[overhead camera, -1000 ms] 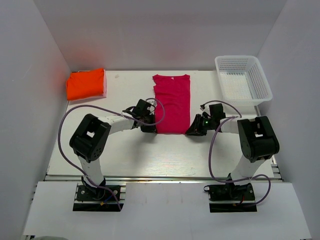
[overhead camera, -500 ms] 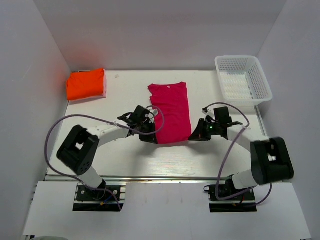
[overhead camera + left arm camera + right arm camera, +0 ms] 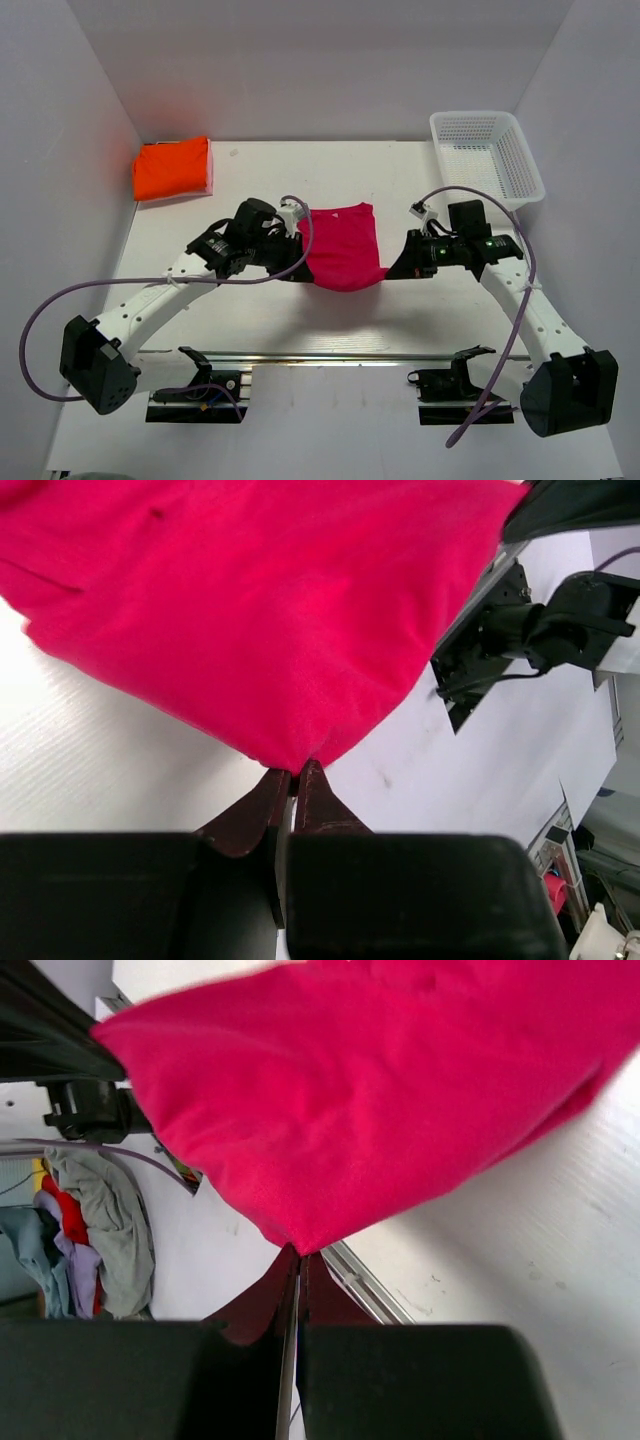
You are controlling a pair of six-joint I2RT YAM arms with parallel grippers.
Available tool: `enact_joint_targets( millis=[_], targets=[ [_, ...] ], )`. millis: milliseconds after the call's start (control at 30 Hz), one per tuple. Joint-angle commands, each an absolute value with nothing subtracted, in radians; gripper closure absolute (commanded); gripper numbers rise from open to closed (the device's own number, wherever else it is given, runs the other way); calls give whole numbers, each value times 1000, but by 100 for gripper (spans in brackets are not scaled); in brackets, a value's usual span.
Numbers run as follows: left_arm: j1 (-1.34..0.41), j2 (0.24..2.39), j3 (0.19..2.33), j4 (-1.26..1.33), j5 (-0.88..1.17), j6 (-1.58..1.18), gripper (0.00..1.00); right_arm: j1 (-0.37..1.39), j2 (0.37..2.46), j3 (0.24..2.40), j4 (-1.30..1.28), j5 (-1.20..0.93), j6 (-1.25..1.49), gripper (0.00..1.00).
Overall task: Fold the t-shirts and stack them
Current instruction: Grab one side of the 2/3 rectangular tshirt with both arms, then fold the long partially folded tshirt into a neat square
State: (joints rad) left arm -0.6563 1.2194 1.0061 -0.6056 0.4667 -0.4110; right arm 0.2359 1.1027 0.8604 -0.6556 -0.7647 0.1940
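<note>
T-shirts, 2 in all.

Item 1: magenta-pink t-shirt [image 3: 342, 245], at the middle of the white tabletop [image 3: 250, 300]. It was pinched at its 2 near corners and sagged in a curve between them, with its far edge toward the back wall.

Left gripper [image 3: 294, 775]: fingers pressed tight together on the shirt's near left corner, the cloth drawn to a point between the tips.

Right gripper [image 3: 299, 1257]: likewise clamped, on the near right corner.

Item 2: orange t-shirt [image 3: 172, 168], a compact folded rectangle. It lay flat in the far left corner of the tabletop, well apart from both grippers and from the pink shirt.

Also present: white mesh basket [image 3: 530, 170] in the far right corner, and a heap of assorted cloth [image 3: 110, 1230] beyond the tabletop edge, seen in the right wrist view only.
</note>
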Motion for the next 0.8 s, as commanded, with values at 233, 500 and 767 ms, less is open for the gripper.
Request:
enact_joint_targets(
  millis=[233, 500, 767],
  targets=[
    [-635, 1180, 1103, -693, 325, -434, 100, 225, 1156, 1014, -689, -819, 204, 100],
    [-626, 1244, 1141, -644, 164, -456, 100, 221, 1281, 1080, -517, -805, 281, 100],
    [-591, 1361, 1161, -559, 104, -474, 100, 213, 1382, 1111, -436, -781, 321, 100]
  ],
)
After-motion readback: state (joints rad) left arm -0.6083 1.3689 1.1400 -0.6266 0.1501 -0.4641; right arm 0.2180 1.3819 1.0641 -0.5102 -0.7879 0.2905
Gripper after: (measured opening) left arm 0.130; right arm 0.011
